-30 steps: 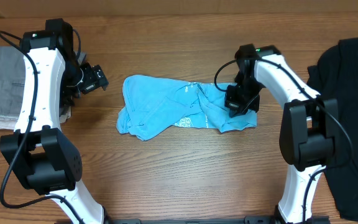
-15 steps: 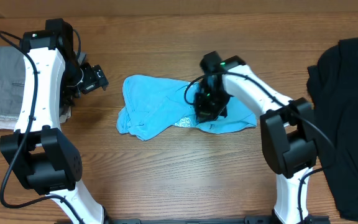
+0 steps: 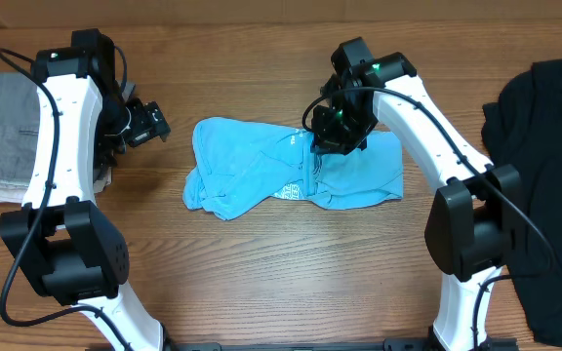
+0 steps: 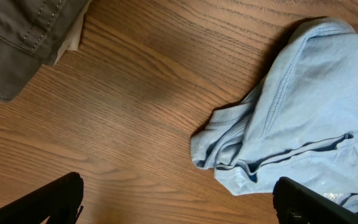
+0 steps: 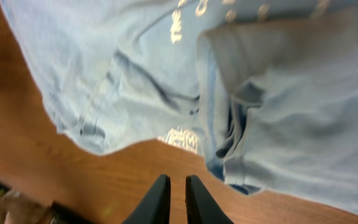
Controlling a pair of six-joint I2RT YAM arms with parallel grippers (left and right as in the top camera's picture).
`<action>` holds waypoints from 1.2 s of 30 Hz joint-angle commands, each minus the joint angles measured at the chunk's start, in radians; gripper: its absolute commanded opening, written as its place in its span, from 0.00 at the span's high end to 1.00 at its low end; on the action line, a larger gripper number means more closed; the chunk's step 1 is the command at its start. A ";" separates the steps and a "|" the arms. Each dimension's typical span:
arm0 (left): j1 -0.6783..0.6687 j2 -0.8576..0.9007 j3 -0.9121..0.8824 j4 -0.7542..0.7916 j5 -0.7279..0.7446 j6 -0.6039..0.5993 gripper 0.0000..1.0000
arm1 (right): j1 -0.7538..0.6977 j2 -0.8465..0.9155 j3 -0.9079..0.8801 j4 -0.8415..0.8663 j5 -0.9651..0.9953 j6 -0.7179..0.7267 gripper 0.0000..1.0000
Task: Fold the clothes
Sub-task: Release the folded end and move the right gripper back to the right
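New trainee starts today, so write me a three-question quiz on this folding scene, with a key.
1. True or false: the left gripper is open and empty.
2. What lies at the right edge of the table? A) a black garment B) a white towel C) a red box
3. Which thing is the right gripper over?
Key: 1 true; 2 A; 3 the light blue T-shirt.
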 commanded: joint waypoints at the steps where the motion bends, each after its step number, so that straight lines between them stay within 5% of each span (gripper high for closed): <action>1: -0.002 -0.024 0.021 0.000 -0.003 -0.006 0.00 | 0.005 -0.019 0.007 0.025 0.124 0.092 0.85; 6: -0.002 -0.024 0.021 0.000 -0.003 -0.006 0.00 | 0.005 -0.019 -0.052 0.088 0.253 0.220 0.84; 18: -0.002 -0.024 0.021 0.000 -0.003 -0.006 0.00 | 0.021 -0.017 -0.223 0.414 0.195 0.219 0.73; 26: -0.002 -0.024 0.021 0.000 -0.003 -0.006 0.00 | 0.021 -0.014 -0.260 0.462 0.196 0.219 0.69; 32: -0.002 -0.024 0.021 0.000 -0.003 -0.006 0.00 | 0.021 -0.010 -0.260 0.466 0.187 0.196 0.53; 36: -0.002 -0.024 0.021 0.000 -0.003 -0.006 0.00 | 0.021 -0.010 -0.260 0.512 -0.020 0.059 0.42</action>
